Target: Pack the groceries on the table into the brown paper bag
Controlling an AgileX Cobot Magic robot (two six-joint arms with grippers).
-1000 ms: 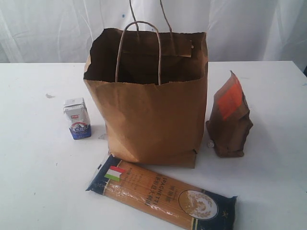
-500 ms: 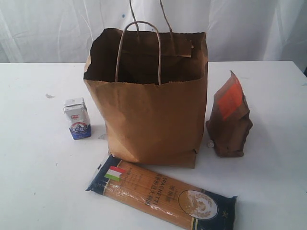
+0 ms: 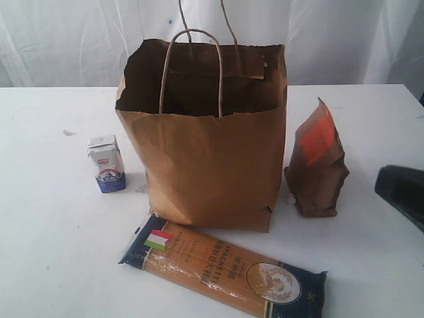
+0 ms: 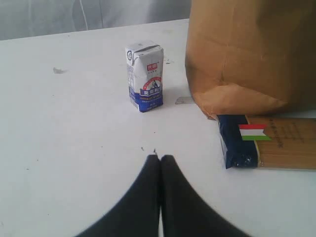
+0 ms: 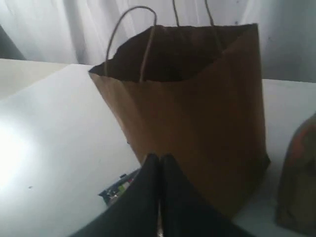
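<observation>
The brown paper bag [image 3: 209, 132] stands open in the middle of the white table [image 3: 46, 225]. A small milk carton [image 3: 106, 163] stands upright to its left, and a brown-orange pouch [image 3: 317, 164] stands to its right. In front of the bag lies the long spaghetti pack [image 3: 222, 265]. My right gripper [image 3: 401, 189] enters at the right edge, beside the pouch; its wrist view shows it [image 5: 159, 158] shut and empty, facing the bag [image 5: 197, 113]. My left gripper [image 4: 160, 159] is shut and empty above the table, short of the carton [image 4: 144, 75] and the spaghetti pack [image 4: 266, 142].
A white curtain [image 3: 66, 33] hangs behind the table. A small dark mark [image 3: 69, 132] lies on the tabletop left of the carton. A tiny shiny ball [image 3: 290, 198] sits at the foot of the pouch.
My right gripper has come into the exterior view at the right edge, where nothing showed before. The groceries and the bag have not moved.
</observation>
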